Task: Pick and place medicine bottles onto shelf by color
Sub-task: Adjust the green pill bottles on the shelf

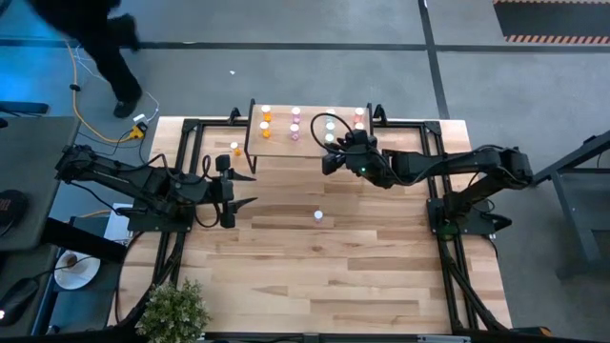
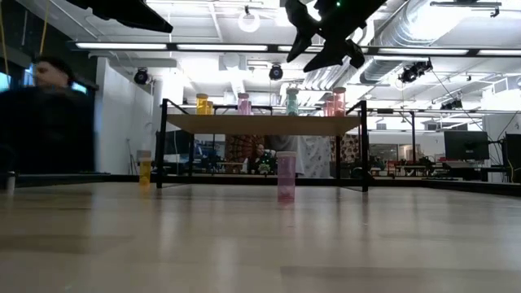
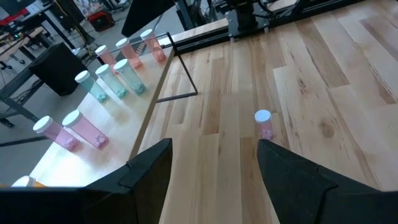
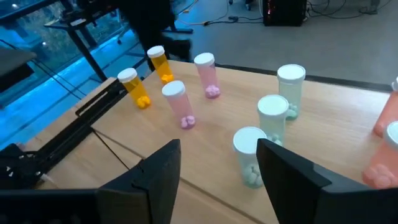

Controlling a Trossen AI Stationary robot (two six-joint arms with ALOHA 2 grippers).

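Pink bottle [image 1: 318,217] alone mid-table, right pincer [image 1: 335,151] spread empty over shelf [image 1: 278,143], left pincer [image 1: 232,191] agape.

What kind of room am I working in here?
Probably a lab or workshop: exposed ceiling ducts, strip lights, a monitor on a bench behind, and cables on a bare grey floor.

1. A potted plant [image 1: 174,311] sits at the desk's [image 1: 362,276] 7 o'clock corner
2. A person in dark clothes [image 1: 107,50] stands on the grey floor [image 1: 286,24] off the desk's 11 o'clock corner
3. A yellow cable [image 1: 84,110] trails on that floor toward 10 o'clock
4. A white plate [image 1: 74,271] lies beyond the desk's 8 o'clock edge
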